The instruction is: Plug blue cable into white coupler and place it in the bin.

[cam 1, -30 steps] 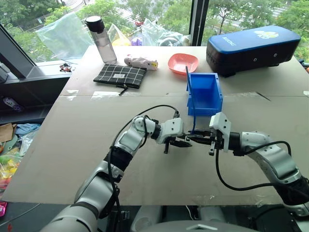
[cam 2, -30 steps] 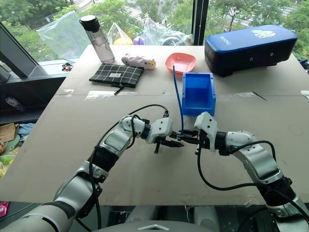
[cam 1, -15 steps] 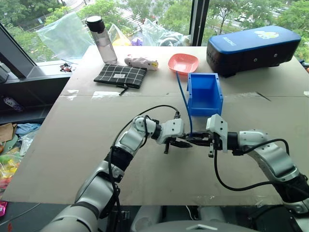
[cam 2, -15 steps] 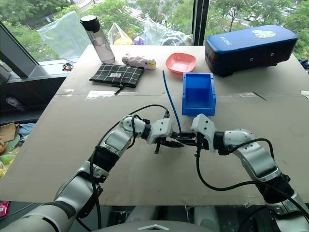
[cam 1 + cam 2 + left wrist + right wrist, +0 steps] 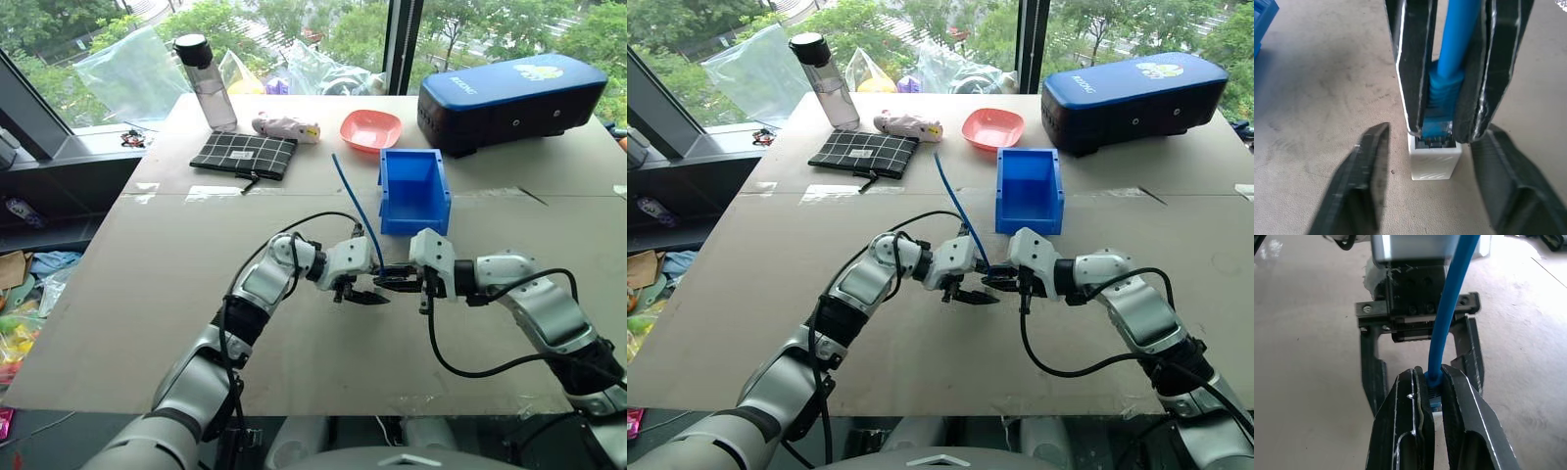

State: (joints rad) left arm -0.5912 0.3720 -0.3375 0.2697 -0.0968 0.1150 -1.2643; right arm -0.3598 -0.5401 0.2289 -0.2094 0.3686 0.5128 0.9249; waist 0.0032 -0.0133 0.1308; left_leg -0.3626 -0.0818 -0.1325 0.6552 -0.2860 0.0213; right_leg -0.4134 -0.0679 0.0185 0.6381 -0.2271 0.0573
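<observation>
Low over the cardboard table, my two grippers meet tip to tip in front of the bin. My right gripper is shut on the plug end of the blue cable. That plug sits in the socket of the white coupler. My left gripper is open, with a finger on either side of the coupler and a gap to each. From the plug the blue cable rises and leans toward the left, its free end in the air. The bin is a bright blue box just behind my right gripper.
A pink bowl and a large dark blue case stand behind the bin. Further left at the back are a checked pouch, a small toy and a water bottle. Bare cardboard lies in front of the grippers.
My left gripper has opened and let go of the coupler. The cable's free end has swung from near the bin toward the left.
</observation>
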